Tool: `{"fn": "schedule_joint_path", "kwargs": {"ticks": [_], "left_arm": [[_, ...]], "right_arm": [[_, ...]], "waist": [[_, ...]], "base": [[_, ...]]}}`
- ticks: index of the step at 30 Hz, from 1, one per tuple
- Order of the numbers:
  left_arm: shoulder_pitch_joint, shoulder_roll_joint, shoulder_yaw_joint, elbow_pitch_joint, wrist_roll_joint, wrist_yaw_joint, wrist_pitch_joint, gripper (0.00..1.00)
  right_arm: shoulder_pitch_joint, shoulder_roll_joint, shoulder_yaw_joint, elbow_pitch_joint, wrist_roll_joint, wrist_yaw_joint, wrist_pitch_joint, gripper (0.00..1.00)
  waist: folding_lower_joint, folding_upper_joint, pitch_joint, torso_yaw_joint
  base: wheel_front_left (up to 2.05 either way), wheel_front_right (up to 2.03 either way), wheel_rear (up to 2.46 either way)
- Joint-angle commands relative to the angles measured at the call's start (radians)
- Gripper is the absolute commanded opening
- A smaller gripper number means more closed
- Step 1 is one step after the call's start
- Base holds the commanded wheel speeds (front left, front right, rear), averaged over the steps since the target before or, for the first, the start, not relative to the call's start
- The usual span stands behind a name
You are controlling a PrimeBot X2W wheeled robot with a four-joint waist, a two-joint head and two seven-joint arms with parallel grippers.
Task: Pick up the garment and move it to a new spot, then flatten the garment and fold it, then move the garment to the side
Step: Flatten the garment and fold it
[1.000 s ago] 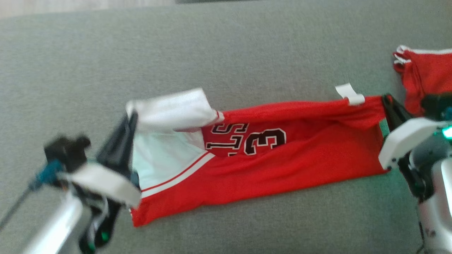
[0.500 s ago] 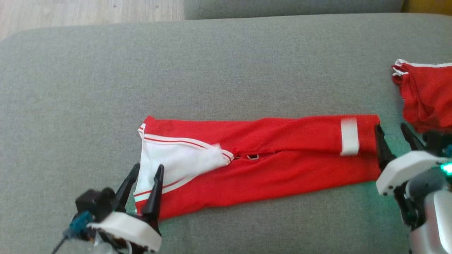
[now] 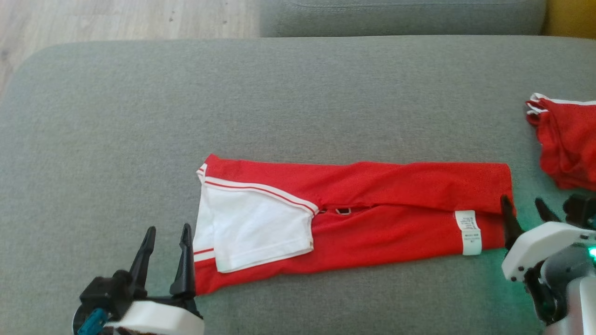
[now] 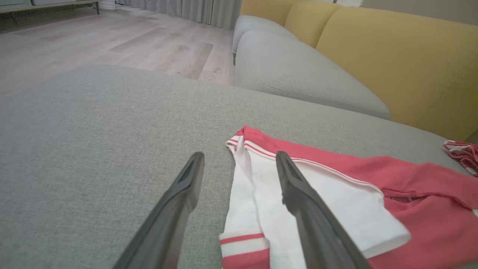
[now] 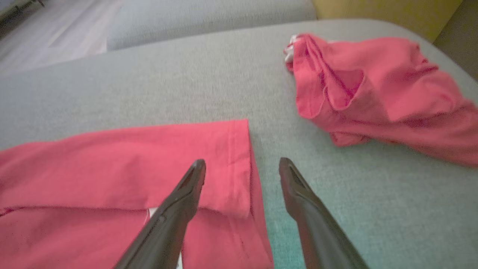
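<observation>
Red garment [image 3: 396,186] lies folded; another red cloth [image 3: 568,139] runs off frame

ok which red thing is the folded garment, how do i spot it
On the grey cushion, look mid-way: the garment is a long flat red strip. Unlike the crumpled red heap at the right edge, it has a white panel at its left end.

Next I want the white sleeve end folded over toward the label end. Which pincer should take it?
Left. The open left pincer sits beside the jersey's white sleeve; the right pincer is at the label end.
</observation>
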Motion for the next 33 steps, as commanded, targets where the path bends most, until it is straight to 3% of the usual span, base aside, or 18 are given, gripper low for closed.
{"fn": "schedule_joint_path", "kwargs": {"ticks": [1,11,13,15,16,24,33], "left_arm": [[-0.015,0.023,0.046,-0.041,0.011,0.013,-0.012,1.00],[-0.004,0.037,0.045,-0.101,0.032,0.051,-0.004,1.00],[-0.001,0.038,0.045,-0.107,0.033,0.055,-0.004,1.00],[0.002,0.040,0.045,-0.111,0.033,0.058,-0.004,1.00],[0.004,0.040,0.044,-0.113,0.033,0.060,-0.003,1.00],[0.012,0.046,0.032,-0.131,0.038,0.067,0.009,1.00],[0.012,0.040,0.012,-0.141,0.039,0.066,0.022,1.00]], "right_arm": [[-0.020,-0.013,0.014,-0.021,-0.009,-0.001,0.026,1.00],[-0.085,-0.062,0.019,0.105,-0.051,-0.001,0.242,1.00],[-0.084,-0.058,0.039,0.116,-0.017,-0.001,0.281,0.48],[-0.082,-0.056,0.057,0.111,0.012,-0.001,0.300,0.24],[-0.081,-0.059,0.064,0.105,0.018,-0.001,0.298,0.00],[-0.093,-0.081,0.049,0.030,0.023,-0.001,0.225,0.00],[-0.034,-0.169,-0.092,-0.110,0.032,-0.001,0.266,0.00]], "waist": [[0.0001,-0.0001,0.002,0.011],[0.0001,-0.0001,0.014,0.055],[0.0001,-0.0001,0.012,0.060],[0.0001,-0.0001,0.008,0.061],[0.0001,-0.0001,0.006,0.060],[0.0001,-0.0001,-0.028,0.019],[0.0001,-0.0001,-0.047,-0.036]], "base": [[0.00,0.00,0.00],[0.00,0.00,0.00],[0.00,0.00,0.00],[0.00,0.00,0.00],[0.00,0.00,0.00],[0.00,0.00,0.00],[0.00,0.00,0.00]]}}
